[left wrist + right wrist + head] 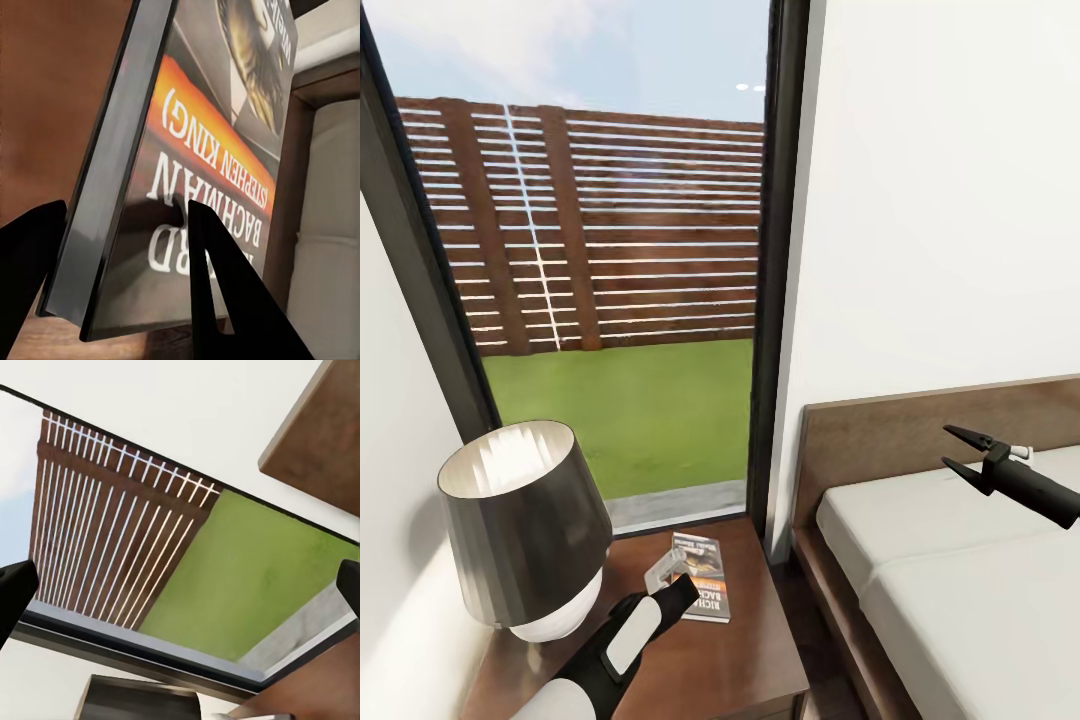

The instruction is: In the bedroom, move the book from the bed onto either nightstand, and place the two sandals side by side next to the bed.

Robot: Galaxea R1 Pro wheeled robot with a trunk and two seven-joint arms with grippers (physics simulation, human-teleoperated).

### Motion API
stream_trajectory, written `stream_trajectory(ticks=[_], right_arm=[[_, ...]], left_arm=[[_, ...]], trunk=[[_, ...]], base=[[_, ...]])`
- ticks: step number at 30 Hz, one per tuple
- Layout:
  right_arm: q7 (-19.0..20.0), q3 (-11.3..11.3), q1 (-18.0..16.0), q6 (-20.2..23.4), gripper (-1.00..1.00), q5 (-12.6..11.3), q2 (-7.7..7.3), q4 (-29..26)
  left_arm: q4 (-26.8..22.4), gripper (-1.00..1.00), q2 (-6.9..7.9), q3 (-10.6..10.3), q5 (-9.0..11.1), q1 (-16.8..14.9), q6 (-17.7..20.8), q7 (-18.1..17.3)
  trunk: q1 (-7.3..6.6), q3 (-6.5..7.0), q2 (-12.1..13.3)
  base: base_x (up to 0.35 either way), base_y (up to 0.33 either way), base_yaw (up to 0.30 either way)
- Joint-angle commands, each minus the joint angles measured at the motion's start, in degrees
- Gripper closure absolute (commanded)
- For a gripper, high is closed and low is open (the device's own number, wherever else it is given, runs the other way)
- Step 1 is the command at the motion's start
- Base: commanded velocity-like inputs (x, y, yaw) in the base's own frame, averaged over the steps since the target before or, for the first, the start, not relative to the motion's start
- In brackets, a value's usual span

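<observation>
At lower centre, the left gripper [678, 583] clamps the book [700, 585] by its edge (thin, light, glossy, likely slippery) on the nightstand [750, 660]; the right gripper's [958, 448] fingers stand apart.

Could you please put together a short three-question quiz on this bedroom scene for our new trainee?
1. True or false: the thin grey paperback with the orange band lies on the pale mattress.
2. Which hand has its fingers either side of the paperback: A) left hand, B) right hand?
3. Fill in: a dark-shaded ____ stands on the dark brown wooden nightstand.

Key: 1 false; 2 A; 3 lamp.
</observation>
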Motion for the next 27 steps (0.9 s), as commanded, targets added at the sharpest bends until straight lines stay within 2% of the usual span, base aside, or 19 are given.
stream_trajectory(ticks=[1, 7, 15, 27], right_arm=[[0.2, -0.1, -0.1, 0.2, -1.0, 0.1, 0.01, 0.0], [0.2, -0.1, -0.1, 0.2, -1.0, 0.2, 0.01, 0.0], [0.2, -0.1, -0.1, 0.2, -1.0, 0.2, 0.01, 0.1], [0.3, -0.1, -0.1, 0.3, -1.0, 0.1, 0.01, 0.1]], left_arm=[[-0.1, 1.0, 0.04, -0.3, 0.5, 0.0, 0.1, 0.5], [-0.2, 1.0, 0.11, -0.2, 0.6, 0.0, 1.0, 0.4], [-0.2, 1.0, 0.18, -0.1, 0.6, 0.0, 2.7, 0.2], [-0.3, 1.0, 0.22, 0.0, 0.5, 0.0, 3.0, 0.1]], trunk=[[0.0, -0.06, 0.0], [0.0, -0.06, 0.0], [1.75, -1.5, -3.2], [4.39, -3.65, -8.1]], base=[[0.0, 0.0, 0.0], [0.0, 0.0, 0.0], [0.0, 0.0, 0.0], [0.0, 0.0, 0.0]])
